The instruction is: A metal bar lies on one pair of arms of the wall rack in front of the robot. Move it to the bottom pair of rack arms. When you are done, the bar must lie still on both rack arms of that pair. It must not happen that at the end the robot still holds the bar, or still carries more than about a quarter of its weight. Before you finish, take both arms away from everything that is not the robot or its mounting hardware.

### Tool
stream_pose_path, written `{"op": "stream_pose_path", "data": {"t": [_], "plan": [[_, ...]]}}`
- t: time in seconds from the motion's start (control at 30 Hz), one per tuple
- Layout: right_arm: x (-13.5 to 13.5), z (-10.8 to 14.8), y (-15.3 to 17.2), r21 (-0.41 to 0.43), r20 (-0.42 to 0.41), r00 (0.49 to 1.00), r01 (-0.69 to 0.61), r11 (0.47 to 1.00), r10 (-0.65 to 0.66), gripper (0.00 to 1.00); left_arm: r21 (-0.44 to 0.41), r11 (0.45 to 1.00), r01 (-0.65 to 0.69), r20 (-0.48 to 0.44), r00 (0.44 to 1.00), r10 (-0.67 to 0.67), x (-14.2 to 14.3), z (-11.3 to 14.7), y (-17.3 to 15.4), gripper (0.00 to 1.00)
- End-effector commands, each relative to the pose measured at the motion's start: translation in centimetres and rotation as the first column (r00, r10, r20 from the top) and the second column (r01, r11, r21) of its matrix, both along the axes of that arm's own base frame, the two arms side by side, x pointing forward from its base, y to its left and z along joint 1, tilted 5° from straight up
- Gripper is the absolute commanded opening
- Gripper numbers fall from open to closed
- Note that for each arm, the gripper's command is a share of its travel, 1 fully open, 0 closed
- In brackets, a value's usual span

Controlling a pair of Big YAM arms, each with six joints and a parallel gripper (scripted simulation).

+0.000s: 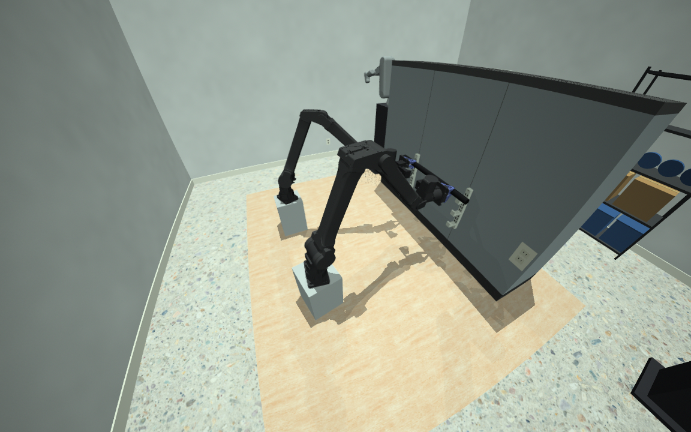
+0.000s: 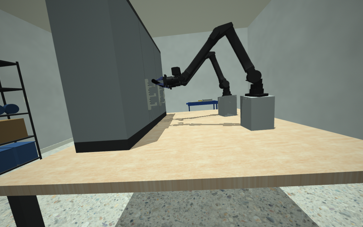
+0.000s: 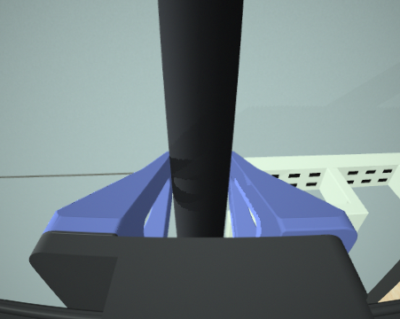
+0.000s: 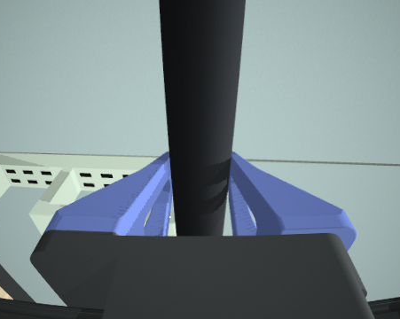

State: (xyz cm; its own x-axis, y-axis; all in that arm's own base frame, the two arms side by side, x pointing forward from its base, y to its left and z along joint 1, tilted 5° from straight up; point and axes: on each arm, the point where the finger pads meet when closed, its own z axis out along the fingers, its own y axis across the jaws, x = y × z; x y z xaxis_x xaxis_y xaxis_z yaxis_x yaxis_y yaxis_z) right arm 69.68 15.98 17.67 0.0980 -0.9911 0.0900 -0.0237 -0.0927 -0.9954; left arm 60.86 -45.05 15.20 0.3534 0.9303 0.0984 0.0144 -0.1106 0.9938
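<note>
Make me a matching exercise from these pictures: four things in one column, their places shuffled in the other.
Things:
1. Metal bar
2. Outlet plate
3. Blue boxes
4. Brown boxes

Places:
A. Low on the grey panel
B. On the shelf unit, just above its lowest boxes
C. Between the fingers of the left gripper and right gripper
D. Lowest on the shelf unit

Right pairs: 1-C, 2-A, 3-D, 4-B.
</note>
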Motion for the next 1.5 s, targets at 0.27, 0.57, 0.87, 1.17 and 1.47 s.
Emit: {"op": "stream_pose_path", "data": {"t": [0.27,0.57,0.87,1.17,1.47], "plan": [[-0.9,6.0,-0.9,0.018,0.097,0.995,0.012,1.000,-0.014,0.00,-0.068,0.998,0.008,0.090,0.996,-0.002,-1.6,10.6,-0.8,0.00],[-1.1,5.7,-1.1,0.018,0.097,0.995,0.012,1.000,-0.014,0.00,-0.068,0.998,0.008,0.090,0.996,-0.002,-1.9,9.9,-0.8,0.00],[-1.1,5.1,-1.2,0.018,0.097,0.995,0.012,1.000,-0.014,0.00,-0.068,0.998,0.008,0.090,0.996,-0.002,-1.6,5.2,-0.3,0.00],[-1.4,4.6,-1.4,0.018,0.097,0.995,0.012,1.000,-0.014,0.00,-0.068,0.998,0.008,0.090,0.996,-0.002,-1.7,4.1,-0.2,0.00],[-2.0,4.0,-1.6,0.018,0.097,0.995,0.012,1.000,-0.014,0.00,-0.068,0.998,0.008,0.090,0.996,-0.002,-2.0,3.2,-0.1,0.00]]}}
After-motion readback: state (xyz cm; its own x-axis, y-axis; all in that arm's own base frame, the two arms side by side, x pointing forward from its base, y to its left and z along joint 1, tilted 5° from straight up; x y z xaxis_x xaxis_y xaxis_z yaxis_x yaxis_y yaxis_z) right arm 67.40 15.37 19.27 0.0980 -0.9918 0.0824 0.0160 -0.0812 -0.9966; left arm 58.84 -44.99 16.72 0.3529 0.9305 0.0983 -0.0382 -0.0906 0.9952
